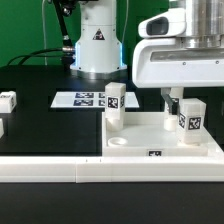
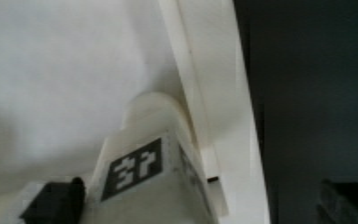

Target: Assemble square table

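Exterior view alone: second upright leg (image 1: pixel 115 103) on square top (image 1: pixel 150 130)

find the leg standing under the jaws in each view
exterior view: the leg stands upright at the corner of the table top toward the exterior view's right, directly below the open jaws.
wrist view: the leg shows close up, tag facing the camera, between the two jaws.
shared landmark: the table top's raised rim, running right beside the leg.

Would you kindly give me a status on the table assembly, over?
Gripper open over the leg at the exterior view's right. That leg and a second leg stand upright on the table top. Nothing blocking.
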Available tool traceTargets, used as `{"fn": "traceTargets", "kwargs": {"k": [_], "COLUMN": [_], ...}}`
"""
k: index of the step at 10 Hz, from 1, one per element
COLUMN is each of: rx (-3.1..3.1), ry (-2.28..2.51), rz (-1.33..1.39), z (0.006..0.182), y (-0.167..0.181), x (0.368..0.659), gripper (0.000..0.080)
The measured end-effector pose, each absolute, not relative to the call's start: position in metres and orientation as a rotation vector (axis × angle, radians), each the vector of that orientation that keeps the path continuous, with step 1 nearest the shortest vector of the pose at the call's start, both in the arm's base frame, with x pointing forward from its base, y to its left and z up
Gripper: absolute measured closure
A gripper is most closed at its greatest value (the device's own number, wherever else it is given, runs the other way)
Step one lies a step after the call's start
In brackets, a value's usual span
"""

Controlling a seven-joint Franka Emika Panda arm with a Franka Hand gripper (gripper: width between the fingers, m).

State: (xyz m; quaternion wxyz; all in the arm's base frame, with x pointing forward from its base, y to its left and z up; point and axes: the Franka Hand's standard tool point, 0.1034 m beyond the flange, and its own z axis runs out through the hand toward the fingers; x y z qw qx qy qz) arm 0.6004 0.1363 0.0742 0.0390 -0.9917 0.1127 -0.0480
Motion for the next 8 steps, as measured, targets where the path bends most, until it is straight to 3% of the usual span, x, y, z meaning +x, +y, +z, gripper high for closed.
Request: {"fn": "traceTargets", "kwargs": {"k": [8], "rx": [-3.070], "ry": [-0.304], "rz": [-0.203], "z": [0.072], "y": [0.115], "x": [0.604], "gripper": [0.0151]}}
